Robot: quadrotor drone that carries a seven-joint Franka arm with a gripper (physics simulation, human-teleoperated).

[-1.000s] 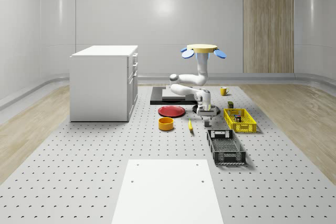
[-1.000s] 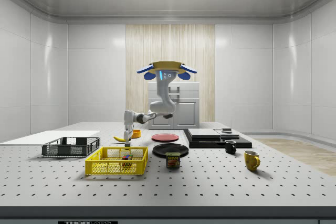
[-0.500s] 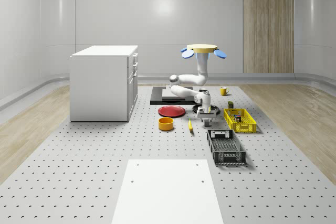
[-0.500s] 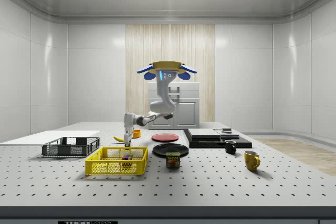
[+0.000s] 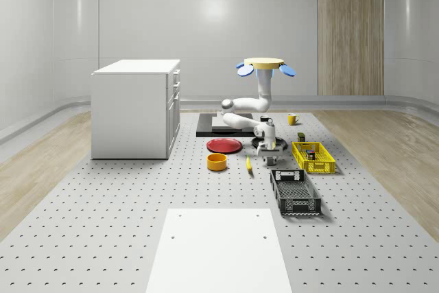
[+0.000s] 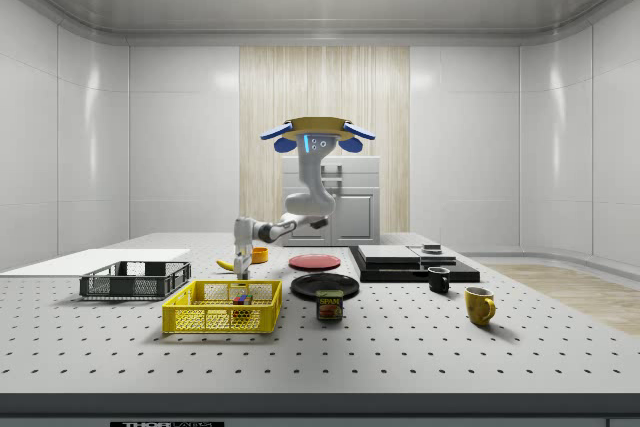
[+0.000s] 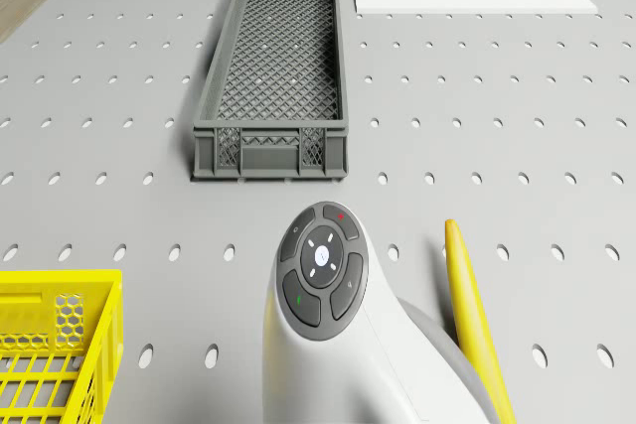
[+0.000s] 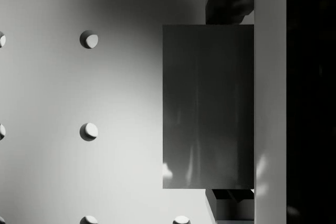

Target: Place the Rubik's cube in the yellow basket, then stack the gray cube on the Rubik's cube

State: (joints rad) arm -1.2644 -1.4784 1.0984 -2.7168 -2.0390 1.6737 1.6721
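The drone hovers above the back of the table, and its arm reaches down and forward. In the wrist view the gray cube rests on the perforated table, with a dark finger against each of two opposite sides. My gripper is down at table level beside the yellow basket, shut on the gray cube. In the side view the gripper is behind the basket. The Rubik's cube lies inside that basket.
A gray mesh basket lies ahead of the gripper, and a banana lies beside the arm. An orange bowl, a red plate and a white cabinet are toward the whole-scene view's left. A can stands by the yellow basket.
The arm has lowered the gripper from above the gray cube down around it at table level. The drone has stayed in place.
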